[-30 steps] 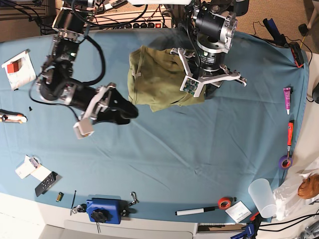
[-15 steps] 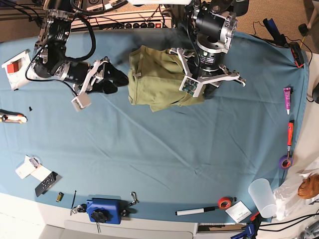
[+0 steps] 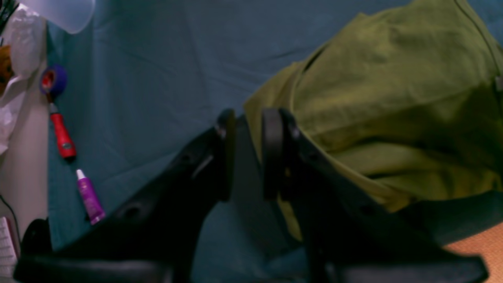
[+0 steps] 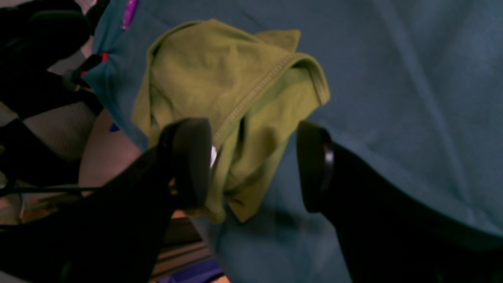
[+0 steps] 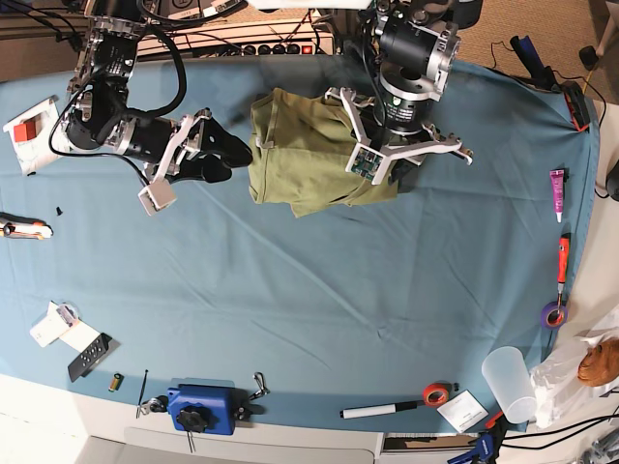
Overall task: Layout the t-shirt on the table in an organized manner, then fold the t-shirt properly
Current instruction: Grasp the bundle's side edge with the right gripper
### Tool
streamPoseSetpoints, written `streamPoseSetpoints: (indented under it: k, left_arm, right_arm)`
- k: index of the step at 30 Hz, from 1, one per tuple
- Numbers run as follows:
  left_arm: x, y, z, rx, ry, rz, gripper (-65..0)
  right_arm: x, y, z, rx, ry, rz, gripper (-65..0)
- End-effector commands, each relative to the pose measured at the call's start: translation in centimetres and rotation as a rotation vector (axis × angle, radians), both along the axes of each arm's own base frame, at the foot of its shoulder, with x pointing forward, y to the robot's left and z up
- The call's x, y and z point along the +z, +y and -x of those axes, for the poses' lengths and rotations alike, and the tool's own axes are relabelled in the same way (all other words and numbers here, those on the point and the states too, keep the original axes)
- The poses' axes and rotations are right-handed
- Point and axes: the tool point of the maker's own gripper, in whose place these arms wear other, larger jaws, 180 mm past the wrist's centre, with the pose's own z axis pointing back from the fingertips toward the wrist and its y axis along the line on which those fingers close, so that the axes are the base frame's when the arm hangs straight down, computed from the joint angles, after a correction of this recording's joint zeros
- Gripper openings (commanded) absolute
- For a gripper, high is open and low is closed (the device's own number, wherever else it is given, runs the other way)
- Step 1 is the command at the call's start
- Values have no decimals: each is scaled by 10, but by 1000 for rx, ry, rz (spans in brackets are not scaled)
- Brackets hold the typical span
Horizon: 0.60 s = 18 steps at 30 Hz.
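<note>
The olive-green t-shirt [image 5: 300,164] lies bunched in a heap at the back middle of the blue-teal table [image 5: 338,290]. My right gripper [image 5: 227,155] is open and wide at the heap's left edge. In the right wrist view its jaws [image 4: 253,165] straddle a folded hem of the t-shirt [image 4: 204,70] well above the table [image 4: 393,78]. My left arm [image 5: 406,106] stands over the heap's right side. In the left wrist view my left gripper [image 3: 248,153] has its jaws only a little apart. One finger [image 3: 273,153] hovers high over the edge of the t-shirt [image 3: 393,98], with bare cloth in the gap.
A purple tube [image 5: 557,184], a red screwdriver [image 5: 563,256] and purple tape [image 5: 553,314] lie along the right edge. A plastic cup [image 5: 511,382], a marker [image 5: 382,410], red tape [image 5: 437,393] and a blue tool [image 5: 203,406] sit at the front. A white box [image 5: 37,130] is at the far left.
My right arm has swung back beside the shirt's left edge. The left arm and the shirt have barely moved.
</note>
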Motion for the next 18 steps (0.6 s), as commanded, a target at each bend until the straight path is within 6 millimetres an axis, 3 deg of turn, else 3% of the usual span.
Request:
streamPoseSetpoints:
  k: [1, 8, 12, 18]
  left_arm:
    - [10, -1, -3, 2, -40, 15, -540]
    - [6, -3, 3, -6, -28, 25, -540]
    - [6, -3, 3, -6, -27, 26, -540]
    - [6, -3, 3, -6, -27, 27, -540]
  right_arm:
    - [10, -4, -3, 5, -38, 4, -294]
    - [6, -8, 0, 7, -25, 24, -294]
    - [-9, -14, -1, -31, 8, 93, -294]
    - [-8, 2, -4, -74, 13, 22, -294]
